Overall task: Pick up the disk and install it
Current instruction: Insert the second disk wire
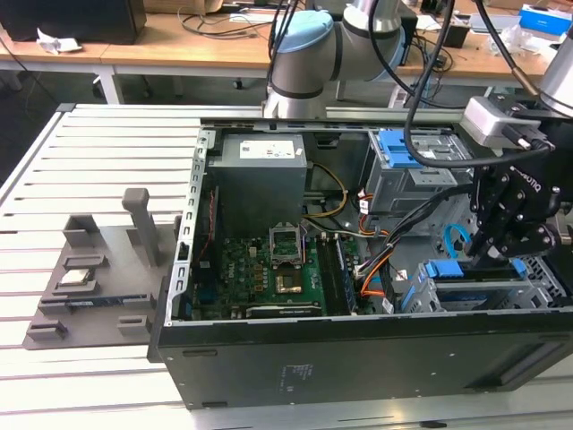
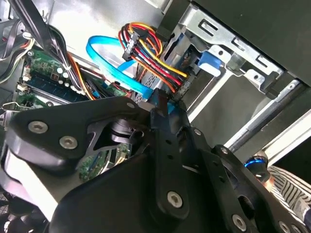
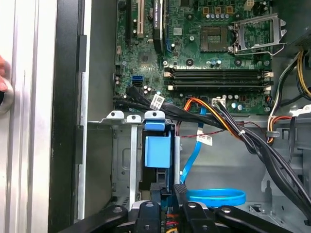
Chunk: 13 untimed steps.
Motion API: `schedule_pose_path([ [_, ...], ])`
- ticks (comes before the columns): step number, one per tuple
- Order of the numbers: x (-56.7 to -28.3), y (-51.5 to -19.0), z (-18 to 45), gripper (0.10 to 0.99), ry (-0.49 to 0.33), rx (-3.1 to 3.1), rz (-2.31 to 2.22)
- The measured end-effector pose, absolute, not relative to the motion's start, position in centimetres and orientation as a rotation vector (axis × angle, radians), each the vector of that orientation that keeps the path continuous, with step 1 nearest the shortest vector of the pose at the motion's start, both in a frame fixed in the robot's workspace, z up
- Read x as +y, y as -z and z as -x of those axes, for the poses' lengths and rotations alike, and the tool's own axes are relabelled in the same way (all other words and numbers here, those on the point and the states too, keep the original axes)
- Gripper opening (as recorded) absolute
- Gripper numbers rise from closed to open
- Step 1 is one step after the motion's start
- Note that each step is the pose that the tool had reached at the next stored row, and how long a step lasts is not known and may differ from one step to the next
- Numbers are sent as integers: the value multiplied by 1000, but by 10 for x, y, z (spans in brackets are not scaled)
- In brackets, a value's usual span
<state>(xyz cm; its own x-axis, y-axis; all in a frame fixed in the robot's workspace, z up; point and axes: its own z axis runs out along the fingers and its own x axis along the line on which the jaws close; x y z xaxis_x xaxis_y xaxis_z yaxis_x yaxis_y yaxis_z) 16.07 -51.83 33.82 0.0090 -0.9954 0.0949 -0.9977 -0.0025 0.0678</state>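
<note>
- Your gripper (image 3: 167,191) is down inside the open computer case (image 1: 358,358), at the end toward the exterior view's right. Its fingers are drawn in to a narrow gap on a thin blue-edged slab.
- I take that slab to be the disk (image 2: 159,99), seen edge-on and sitting in the drive cage (image 3: 132,160). Its label and silver face are hidden, so treat this as a reading, not a certainty.
- Snagging looks like the main risk. A flat blue cable (image 3: 214,196) loops right beside the fingers and a bundle of red, yellow and black wires (image 2: 150,46) hangs near the cage mouth. Either could catch on a finger or get pinched under the disk.
- Misalignment comes second. If the plastic rail meets the cage's folded sheet-metal lip at a tilt, the disk could jam or twist in the grip.
- The blue latch (image 3: 158,148) stands in the cage's opening, and a bump from a finger could bend or trip it.
- Materials: the cage is thin stamped grey steel, hard-edged. The latch and rail are smooth moulded plastic that is likely slippery under metal fingers. The motherboard (image 3: 204,58) nearby is a green board studded with fragile parts.
</note>
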Motion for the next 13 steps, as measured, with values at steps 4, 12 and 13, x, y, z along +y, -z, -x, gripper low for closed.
schedule_pose_path([
  [4, -516, -359, -161, 235, -30, -2134, -2146],
  [12, -513, -396, -161, 106, -30, -2134, -2146],
  [13, -513, -396, -161, 106, -30, -2134, -2146],
])
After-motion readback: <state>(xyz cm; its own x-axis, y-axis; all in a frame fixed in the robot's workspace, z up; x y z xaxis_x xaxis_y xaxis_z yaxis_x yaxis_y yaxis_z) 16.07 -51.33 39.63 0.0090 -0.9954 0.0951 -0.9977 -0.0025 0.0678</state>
